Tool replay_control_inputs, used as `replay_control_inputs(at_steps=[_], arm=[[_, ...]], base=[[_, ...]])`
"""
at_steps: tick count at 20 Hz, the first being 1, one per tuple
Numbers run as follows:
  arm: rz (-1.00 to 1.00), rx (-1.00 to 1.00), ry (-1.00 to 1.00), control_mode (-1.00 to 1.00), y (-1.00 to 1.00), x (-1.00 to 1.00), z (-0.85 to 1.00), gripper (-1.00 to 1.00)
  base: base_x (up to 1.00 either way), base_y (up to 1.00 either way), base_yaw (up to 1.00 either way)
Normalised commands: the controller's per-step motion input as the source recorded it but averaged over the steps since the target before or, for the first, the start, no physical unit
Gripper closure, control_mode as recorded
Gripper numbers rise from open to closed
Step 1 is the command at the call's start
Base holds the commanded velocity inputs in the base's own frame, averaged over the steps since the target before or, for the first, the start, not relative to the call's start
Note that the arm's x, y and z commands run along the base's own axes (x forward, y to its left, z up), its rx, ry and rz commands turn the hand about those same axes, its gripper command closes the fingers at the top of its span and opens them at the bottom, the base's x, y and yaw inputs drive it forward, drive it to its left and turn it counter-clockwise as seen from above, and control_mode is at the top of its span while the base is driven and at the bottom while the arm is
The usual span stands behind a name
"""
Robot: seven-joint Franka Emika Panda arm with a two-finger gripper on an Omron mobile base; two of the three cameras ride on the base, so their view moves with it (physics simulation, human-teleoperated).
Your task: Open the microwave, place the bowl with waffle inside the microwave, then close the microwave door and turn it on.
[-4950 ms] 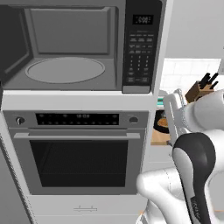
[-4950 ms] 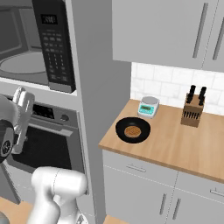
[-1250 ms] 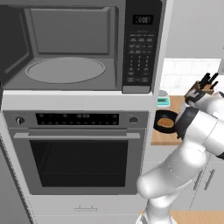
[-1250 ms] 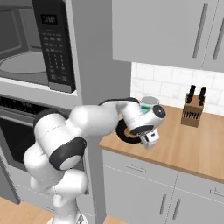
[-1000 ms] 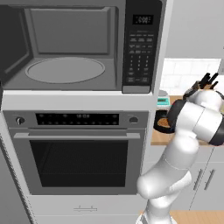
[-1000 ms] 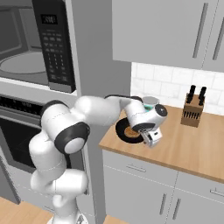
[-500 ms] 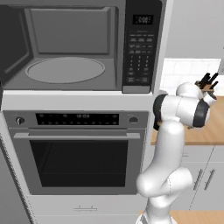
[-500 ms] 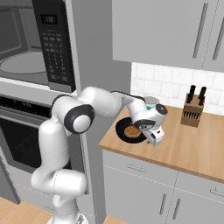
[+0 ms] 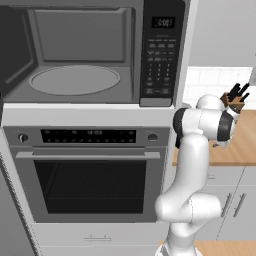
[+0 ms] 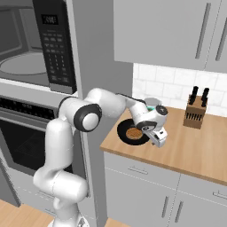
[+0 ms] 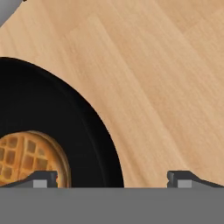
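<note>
The microwave (image 9: 95,55) stands open, showing its grey cavity and glass turntable (image 9: 75,80); the microwave door (image 9: 11,47) is swung out to the left. On the wooden counter lies the bowl with waffle (image 10: 132,133), a shallow black bowl (image 11: 57,118) holding an orange-brown waffle (image 11: 30,157). My gripper (image 10: 160,139) hangs low over the bowl's right rim, pointing down. In the hand view the gripper (image 11: 113,179) is open, and its fingertips (image 11: 43,178) straddle the rim, one over the waffle and one over bare counter.
A steel-trimmed oven (image 9: 90,175) sits under the microwave. A knife block (image 10: 195,113) stands at the back of the wooden counter (image 10: 195,150), and a small teal scale (image 10: 153,103) is behind the bowl. The keypad panel (image 9: 160,55) is right of the cavity.
The arm has swung from in front of the oven out to the counter, and the gripper has come down over the bowl's right rim. The bowl has not moved.
</note>
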Motion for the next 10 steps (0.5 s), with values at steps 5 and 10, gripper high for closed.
replay_control_inputs(at_steps=[5,10], arm=[[0.00,-0.19,0.00,-1.00,0.15,0.00,-0.19,-1.00],[0.00,-0.19,0.00,-1.00,0.30,0.00,-0.21,1.00]], base=[[0.00,0.00,0.00],[0.00,0.00,0.00]])
